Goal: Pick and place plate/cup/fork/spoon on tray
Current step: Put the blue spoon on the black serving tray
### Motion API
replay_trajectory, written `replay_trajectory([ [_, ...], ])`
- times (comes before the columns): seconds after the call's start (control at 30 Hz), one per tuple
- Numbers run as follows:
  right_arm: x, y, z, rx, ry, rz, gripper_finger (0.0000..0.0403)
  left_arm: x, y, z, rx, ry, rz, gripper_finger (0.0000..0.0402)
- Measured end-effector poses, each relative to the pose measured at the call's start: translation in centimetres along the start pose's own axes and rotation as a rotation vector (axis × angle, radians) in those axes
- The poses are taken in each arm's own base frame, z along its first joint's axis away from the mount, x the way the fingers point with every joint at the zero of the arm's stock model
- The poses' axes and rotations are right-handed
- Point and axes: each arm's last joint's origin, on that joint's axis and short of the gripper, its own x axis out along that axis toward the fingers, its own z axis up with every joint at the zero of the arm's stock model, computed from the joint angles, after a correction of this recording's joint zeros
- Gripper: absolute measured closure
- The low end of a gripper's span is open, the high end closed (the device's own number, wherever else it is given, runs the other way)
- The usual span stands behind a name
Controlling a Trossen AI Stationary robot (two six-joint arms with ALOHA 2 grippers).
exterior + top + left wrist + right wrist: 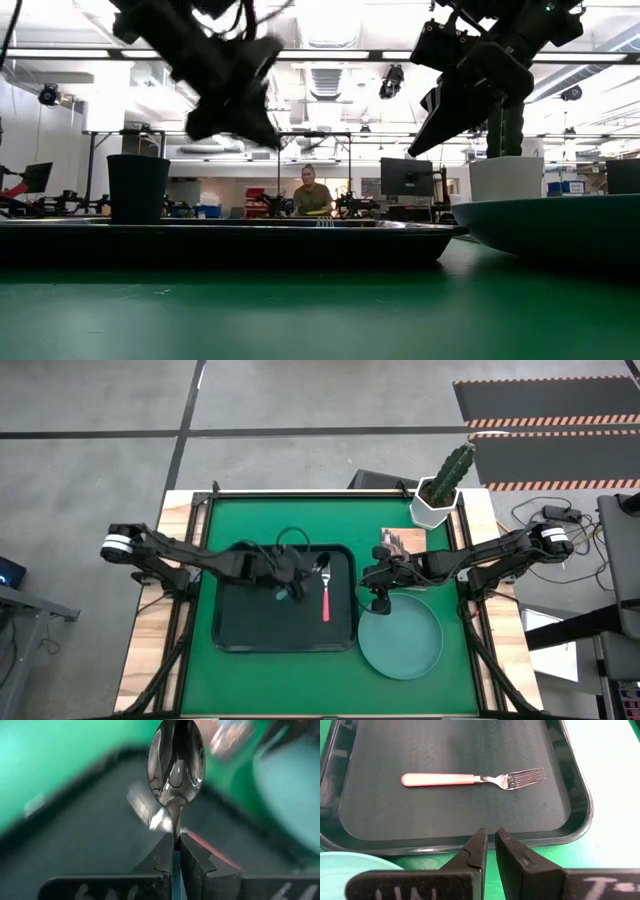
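From above, the left end effector hangs over the black, round-cornered tray, pinching the spoon. The pink-handled fork lies flat on the tray's right part. The right end effector sits between the tray and the round, rimmed teal plate.

At table height, the dark cylindrical cup stands upright on the tray.

The left wrist view shows the spoon's glossy metal bowl beyond the clamped fingers.

The right wrist view shows narrow dark fingers nearly pressed together, gripping nothing.
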Motion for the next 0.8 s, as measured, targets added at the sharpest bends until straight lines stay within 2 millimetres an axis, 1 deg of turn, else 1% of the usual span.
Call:
replay_trajectory([
  [0.07, 0.0, 0.0, 0.0, -0.002, -0.002, 0.000, 0.0376, 0.5, 0.3, -1.4, -0.019, 0.087, 0.062, 0.0401],
  [0.17, 0.0, 0.0, 0.0, -0.004, -0.002, 0.000, 0.0376, 1.6, 0.6, -2.9, -0.058, 0.172, 0.138, 0.0401],
  [0.33, 0.0, 0.0, 0.0, -0.005, -0.002, 0.000, 0.0376, 3.2, 0.9, -4.5, -0.067, 0.238, 0.206, 0.0401],
  [0.5, 0.0, 0.0, 0.0, -0.005, -0.001, 0.000, 0.0376, 4.2, 1.1, -5.2, -0.077, 0.263, 0.239, 0.0401],
  [0.8, 0.0, 0.0, 0.0, -0.006, -0.001, 0.000, 0.0376, 4.2, 1.1, -5.2, -0.084, 0.260, 0.239, 0.0387],
])
